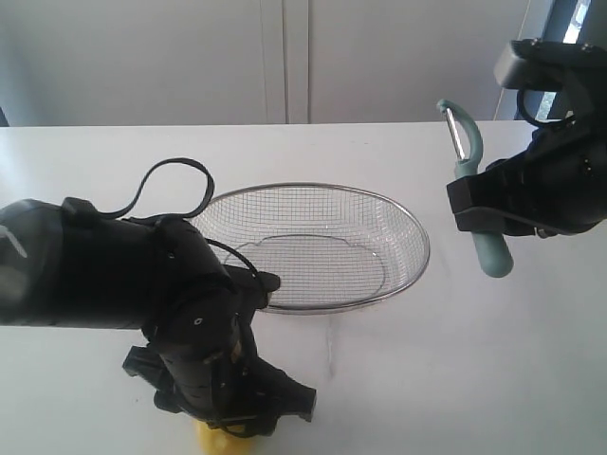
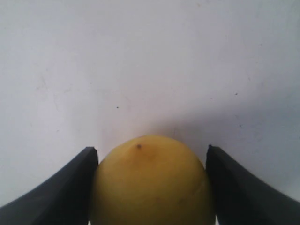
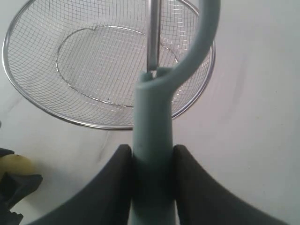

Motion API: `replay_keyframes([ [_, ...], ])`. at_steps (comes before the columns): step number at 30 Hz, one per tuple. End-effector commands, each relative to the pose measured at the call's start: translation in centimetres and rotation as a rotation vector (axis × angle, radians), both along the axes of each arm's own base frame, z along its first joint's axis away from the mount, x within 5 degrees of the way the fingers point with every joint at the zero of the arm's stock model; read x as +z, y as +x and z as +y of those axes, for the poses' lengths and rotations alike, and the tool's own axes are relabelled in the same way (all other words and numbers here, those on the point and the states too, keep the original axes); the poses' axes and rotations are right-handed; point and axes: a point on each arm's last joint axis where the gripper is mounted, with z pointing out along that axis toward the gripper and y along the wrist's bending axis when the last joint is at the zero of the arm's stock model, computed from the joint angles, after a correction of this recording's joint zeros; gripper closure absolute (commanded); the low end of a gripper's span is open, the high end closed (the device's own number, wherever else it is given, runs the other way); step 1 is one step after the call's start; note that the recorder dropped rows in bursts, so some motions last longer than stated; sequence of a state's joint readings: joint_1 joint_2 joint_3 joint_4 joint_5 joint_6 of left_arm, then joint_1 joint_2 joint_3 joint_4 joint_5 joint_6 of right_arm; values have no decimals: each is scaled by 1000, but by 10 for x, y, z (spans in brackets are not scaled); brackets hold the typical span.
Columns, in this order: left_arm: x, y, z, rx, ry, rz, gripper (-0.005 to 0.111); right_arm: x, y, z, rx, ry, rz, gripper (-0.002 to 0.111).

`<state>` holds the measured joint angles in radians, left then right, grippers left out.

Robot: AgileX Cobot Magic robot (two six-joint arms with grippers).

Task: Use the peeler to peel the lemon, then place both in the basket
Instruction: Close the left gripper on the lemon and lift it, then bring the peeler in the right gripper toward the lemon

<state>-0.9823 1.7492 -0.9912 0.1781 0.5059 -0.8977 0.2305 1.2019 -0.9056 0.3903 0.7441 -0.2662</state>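
The left gripper [image 2: 151, 151] is closed around the lemon [image 2: 150, 183]. Its two dark fingers [image 2: 70, 187] press against opposite sides of the fruit, and the rounded yellow end with a small brown spot pokes out past the fingertips. White bench [image 2: 150, 56] lies just beyond the lemon. I cannot tell whether the fruit rests on the bench or hangs slightly above it. In the exterior view only a sliver of yellow shows beneath this gripper, at the lower edge of the picture.

The right gripper [image 3: 152, 151] is clamped narrowly on the handle of the peeler [image 3: 152, 108]. Both fingers are tight against the pale teal shaft. The curved head and metal blade stick out well past the fingertips, and the blunt handle end pokes out behind the gripper. In the exterior view the peeler is close to upright, head uppermost, and clear of the bench.

The basket [image 3: 33, 70] sits on the bench between the two grippers. It lies beyond the peeler's head from the right gripper, and just beside the left arm, apart from the left gripper and the lemon.
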Motion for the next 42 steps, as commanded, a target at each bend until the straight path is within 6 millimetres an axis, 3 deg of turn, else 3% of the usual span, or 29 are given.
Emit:
replay_keyframes([
  [1, -3, -4, 2, -39, 49, 26, 88, 4, 0, 0, 1, 6, -27, 108],
  [3, -3, -4, 2, -95, 57, 21, 104, 4, 0, 0, 1, 6, -27, 108],
  [4, -3, -4, 2, -130, 62, 18, 106, 4, 0, 0, 1, 6, -27, 108],
  [10, 7, -2, -1, -239, 83, 15, 107, 4, 0, 0, 1, 6, -27, 108],
  [18, 63, -4, -6, -497, 4, -64, 107, 4, 0, 0, 1, 6, -27, 108],
  [24, 140, -21, 20, -861, -84, -370, 107, 4, 0, 0, 1, 6, -27, 108],
  [32, 201, -47, 60, -993, -149, -645, 107, 4, 0, 0, 1, 6, -27, 108],
  [38, 216, -61, 81, -1021, -144, -678, 107, 4, 0, 0, 1, 6, -27, 108],
  [42, 201, -62, 83, -1058, -119, -670, 107, 4, 0, 0, 1, 6, -27, 108],
])
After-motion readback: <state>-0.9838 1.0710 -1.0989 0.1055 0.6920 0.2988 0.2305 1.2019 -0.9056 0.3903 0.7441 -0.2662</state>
